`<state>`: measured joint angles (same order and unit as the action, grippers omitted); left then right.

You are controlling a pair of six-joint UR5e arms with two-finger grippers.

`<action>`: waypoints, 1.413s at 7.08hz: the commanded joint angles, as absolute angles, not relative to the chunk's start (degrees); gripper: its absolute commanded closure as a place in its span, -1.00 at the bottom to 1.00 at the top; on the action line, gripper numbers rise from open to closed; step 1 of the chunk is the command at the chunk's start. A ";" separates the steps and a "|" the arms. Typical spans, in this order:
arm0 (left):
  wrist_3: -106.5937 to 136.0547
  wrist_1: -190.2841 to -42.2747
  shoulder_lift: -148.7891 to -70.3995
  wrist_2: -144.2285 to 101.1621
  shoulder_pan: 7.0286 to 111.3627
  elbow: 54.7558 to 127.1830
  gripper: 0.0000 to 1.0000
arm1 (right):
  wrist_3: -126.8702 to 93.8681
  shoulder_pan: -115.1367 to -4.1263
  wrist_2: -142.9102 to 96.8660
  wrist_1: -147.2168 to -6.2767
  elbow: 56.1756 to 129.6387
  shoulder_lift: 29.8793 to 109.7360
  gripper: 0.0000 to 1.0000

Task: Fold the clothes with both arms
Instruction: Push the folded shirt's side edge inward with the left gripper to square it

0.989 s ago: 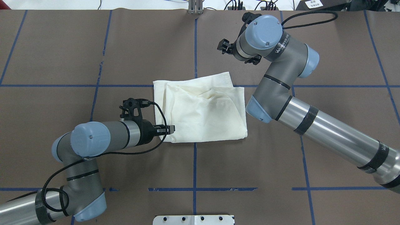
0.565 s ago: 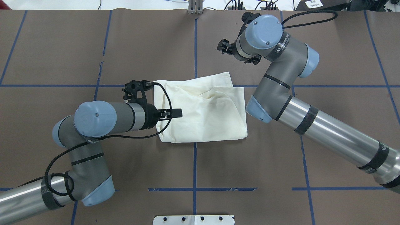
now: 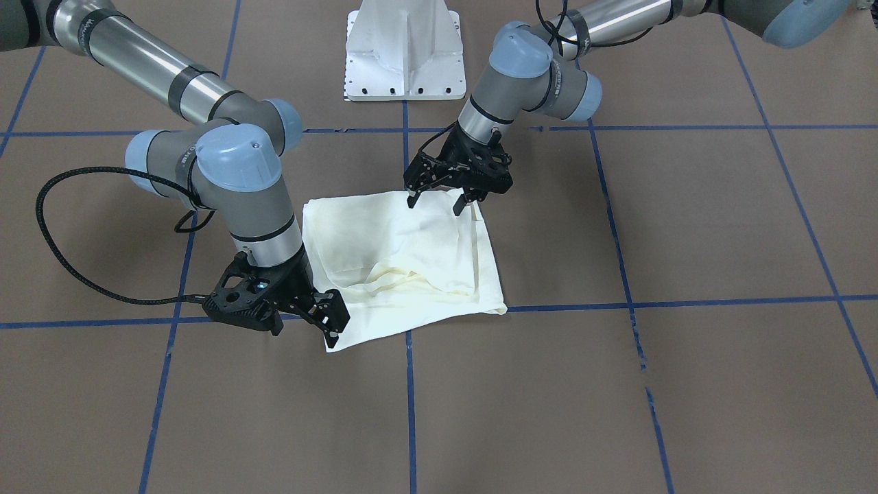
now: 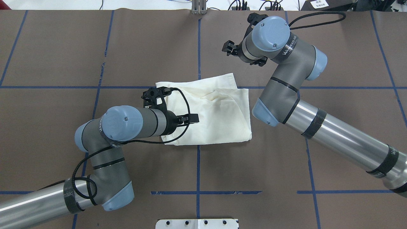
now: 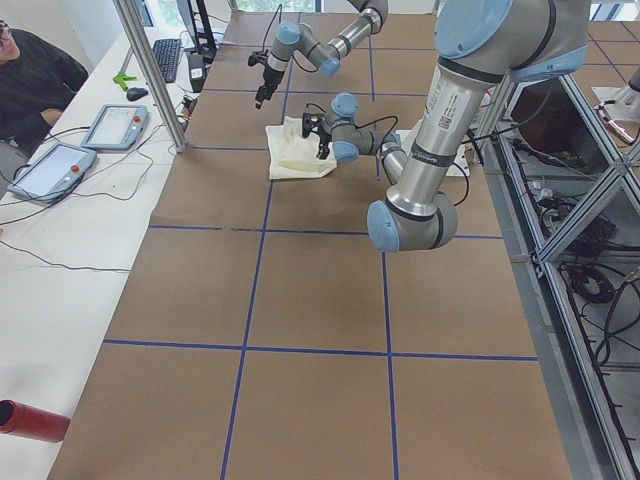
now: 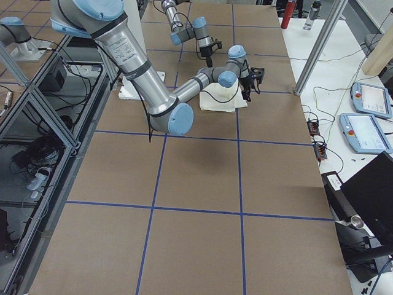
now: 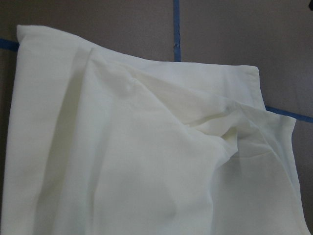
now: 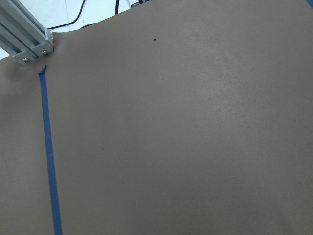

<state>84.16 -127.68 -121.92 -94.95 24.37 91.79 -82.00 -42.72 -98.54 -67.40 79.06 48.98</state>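
Folded cream T-shirt (image 4: 213, 117) flat on bench (image 4: 63, 47). Left claw (image 3: 434, 204) wide, empty, over T-shirt. Right claw (image 4: 225, 47) wide, empty, beyond far edge.

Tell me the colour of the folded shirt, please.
Plain cream-white shirt, clearest in the left wrist view.

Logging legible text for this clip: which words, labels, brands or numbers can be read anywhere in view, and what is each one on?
"WAS…": white lettering on the right arm, near its wrist; the rest is too blurred to read.
Left arm: similar white lettering, too blurred to read.
White label beyond the table's far edge: too small to read.
Shirt: plain cream side showing, no print or text visible.
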 commanded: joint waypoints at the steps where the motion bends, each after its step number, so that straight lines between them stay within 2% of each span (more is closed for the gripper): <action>1: 84.03 -127.79 -121.38 -95.01 23.73 90.97 -1.00 | -82.00 -42.71 -98.61 -67.41 79.80 49.57 -1.00; 3: 83.94 -128.06 -118.14 -94.92 23.55 91.14 -1.00 | -82.00 -42.71 -98.61 -67.41 79.80 49.66 -1.00; 7: 81.31 -127.79 -117.33 -95.18 23.73 92.02 -1.00 | -81.91 -42.71 -98.79 -67.59 79.80 49.66 -1.00; 10: 74.47 -125.26 -117.25 -98.93 29.32 95.09 -1.00 | -75.78 -43.76 -103.35 -68.38 79.80 50.44 -1.00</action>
<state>77.35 -126.71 -117.28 -96.10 26.20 94.22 -78.41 -43.03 -101.38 -68.05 79.80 49.90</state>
